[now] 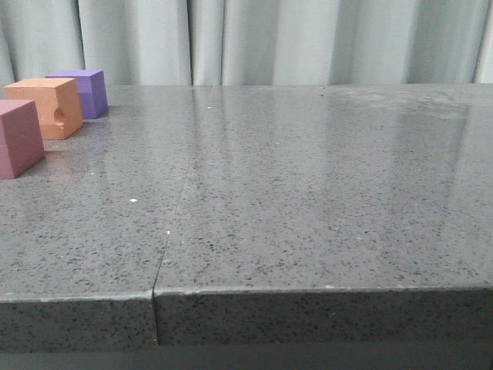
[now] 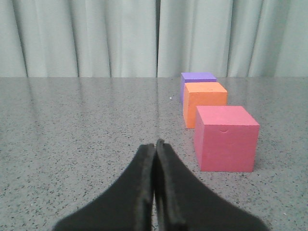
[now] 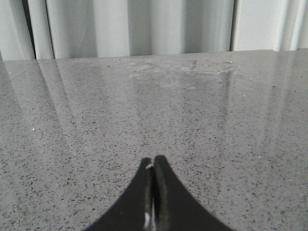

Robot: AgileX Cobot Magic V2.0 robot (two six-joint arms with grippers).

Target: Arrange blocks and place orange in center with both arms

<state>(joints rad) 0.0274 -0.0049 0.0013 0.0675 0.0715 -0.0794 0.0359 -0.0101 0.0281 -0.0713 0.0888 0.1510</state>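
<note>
Three cubes stand in a row at the far left of the grey table (image 1: 308, 200): a pink block (image 1: 17, 137) nearest, the orange block (image 1: 50, 106) with a small hole in one face in the middle, and a purple block (image 1: 83, 91) behind. The left wrist view shows the same row, pink block (image 2: 225, 138), orange block (image 2: 204, 103), purple block (image 2: 196, 80). My left gripper (image 2: 155, 143) is shut and empty, a little short of the pink block and off to its side. My right gripper (image 3: 153, 160) is shut over bare table, no block near it. Neither gripper shows in the front view.
A pale curtain (image 1: 254, 38) hangs behind the table's far edge. A seam (image 1: 179, 202) runs front to back through the tabletop left of centre. The table's front edge (image 1: 308, 291) lies close to the camera.
</note>
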